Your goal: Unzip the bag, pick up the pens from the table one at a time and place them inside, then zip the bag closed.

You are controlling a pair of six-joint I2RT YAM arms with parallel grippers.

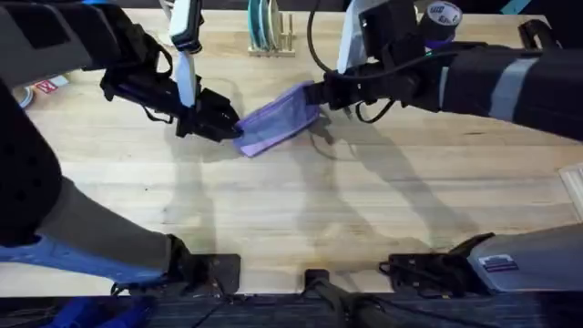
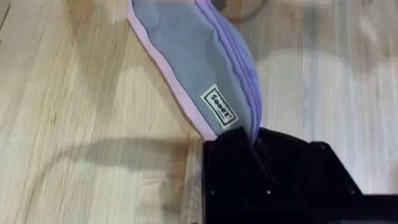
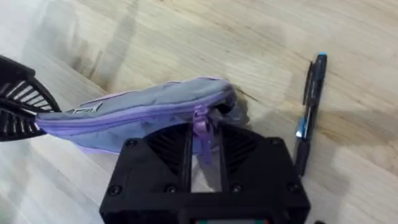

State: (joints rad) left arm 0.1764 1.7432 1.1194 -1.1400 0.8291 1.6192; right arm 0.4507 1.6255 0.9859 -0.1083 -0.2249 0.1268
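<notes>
The table [image 1: 301, 191] lies wide and pale, and the bag [image 1: 278, 120] is the landmark, held tilted above the wood between the two arms. Farther out than the bag stands a rack of plates [image 1: 267, 27], well clear of the action.

The left gripper [image 1: 221, 123] is clamped on the bag's end nearest the left arm; from its wrist camera the black fingers [image 2: 249, 158] pinch the fabric right beside the small label [image 2: 219, 109]. Good anchor.

At the bag's other end, the right gripper [image 3: 202, 146] is closing its fingers on the zipper pull [image 3: 200, 124], the lilac tab between them. The zip looks closed along most of its length, so I judge the unzipping barely begun.

To do it well: left holds firm and keeps the bag taut, right draws the pull straight along the zip line towards the left gripper, low and steady, no upward yank that would bunch the cloth.

One pen [image 3: 309, 112], dark with blue, lies just beside the bag's right-gripper end, waiting.
</notes>
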